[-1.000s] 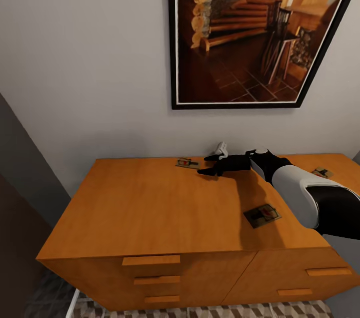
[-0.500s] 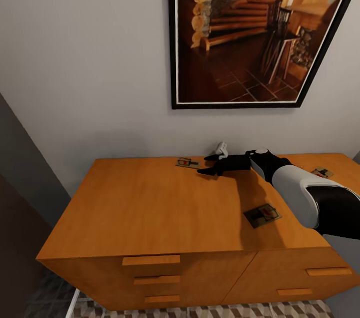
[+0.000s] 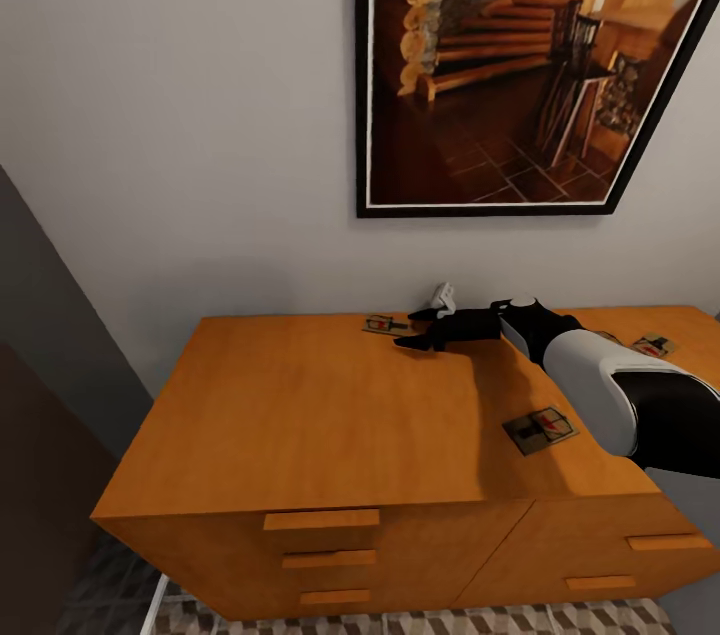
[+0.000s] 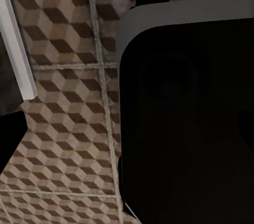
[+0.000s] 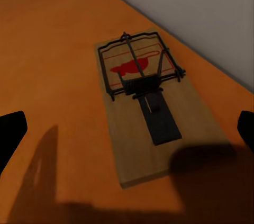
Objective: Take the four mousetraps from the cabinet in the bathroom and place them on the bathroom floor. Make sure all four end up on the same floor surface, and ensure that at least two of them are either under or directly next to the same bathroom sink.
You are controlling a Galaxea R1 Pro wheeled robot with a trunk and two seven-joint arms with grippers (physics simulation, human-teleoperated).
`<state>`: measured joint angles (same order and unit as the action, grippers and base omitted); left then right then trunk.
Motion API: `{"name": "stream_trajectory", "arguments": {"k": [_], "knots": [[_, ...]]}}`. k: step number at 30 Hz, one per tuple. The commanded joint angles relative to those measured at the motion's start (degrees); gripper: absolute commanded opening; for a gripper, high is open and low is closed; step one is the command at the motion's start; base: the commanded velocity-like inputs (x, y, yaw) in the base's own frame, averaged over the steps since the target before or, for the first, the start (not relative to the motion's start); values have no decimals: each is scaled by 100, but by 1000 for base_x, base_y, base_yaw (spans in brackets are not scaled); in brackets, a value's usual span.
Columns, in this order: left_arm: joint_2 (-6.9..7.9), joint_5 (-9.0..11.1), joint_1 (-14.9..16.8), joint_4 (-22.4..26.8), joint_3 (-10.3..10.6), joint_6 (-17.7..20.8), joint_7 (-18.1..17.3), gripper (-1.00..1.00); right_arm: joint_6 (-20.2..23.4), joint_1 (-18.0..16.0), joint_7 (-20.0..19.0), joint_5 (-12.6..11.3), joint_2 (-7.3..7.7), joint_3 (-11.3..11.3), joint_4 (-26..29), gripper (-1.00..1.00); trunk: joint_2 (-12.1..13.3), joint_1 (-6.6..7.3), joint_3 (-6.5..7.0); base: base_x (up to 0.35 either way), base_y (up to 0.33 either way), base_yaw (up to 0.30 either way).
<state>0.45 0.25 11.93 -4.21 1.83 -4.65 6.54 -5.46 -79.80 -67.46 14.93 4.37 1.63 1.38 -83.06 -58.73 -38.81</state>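
The camera and arm have shifted together; right gripper (image 3: 412, 329) hovers with jaws apart just beside the far trap (image 3: 387, 324) on the cabinet (image 3: 300, 415). Light, stiff, probably slippery: pinch its long edges.

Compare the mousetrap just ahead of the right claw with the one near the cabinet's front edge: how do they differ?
The back mousetrap lies by the wall, right in front of the right claw; the front mousetrap lies near the front edge of the cabinet, beside the forearm and away from the claw. The front one sits in the arm's shadow and looks darker; the back one is lit. Both lie flat on the cabinet top, ungrasped, each with a red mark and black wire.
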Motion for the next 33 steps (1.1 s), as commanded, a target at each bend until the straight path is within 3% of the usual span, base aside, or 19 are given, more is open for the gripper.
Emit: {"name": "stream_trajectory", "arguments": {"k": [1, 33], "knots": [[-1, 2, 11, -27, 19, -44, 14, 100, -60, 0, -4, 45, 0, 160, -6, 100, -2, 0, -6, 0, 21, 0], [-1, 2, 11, -27, 19, -44, 14, 100, -60, 0, -21, 45, -7, 156, -6, 100, -2, 0, -6, 0, 2, 0]]}}
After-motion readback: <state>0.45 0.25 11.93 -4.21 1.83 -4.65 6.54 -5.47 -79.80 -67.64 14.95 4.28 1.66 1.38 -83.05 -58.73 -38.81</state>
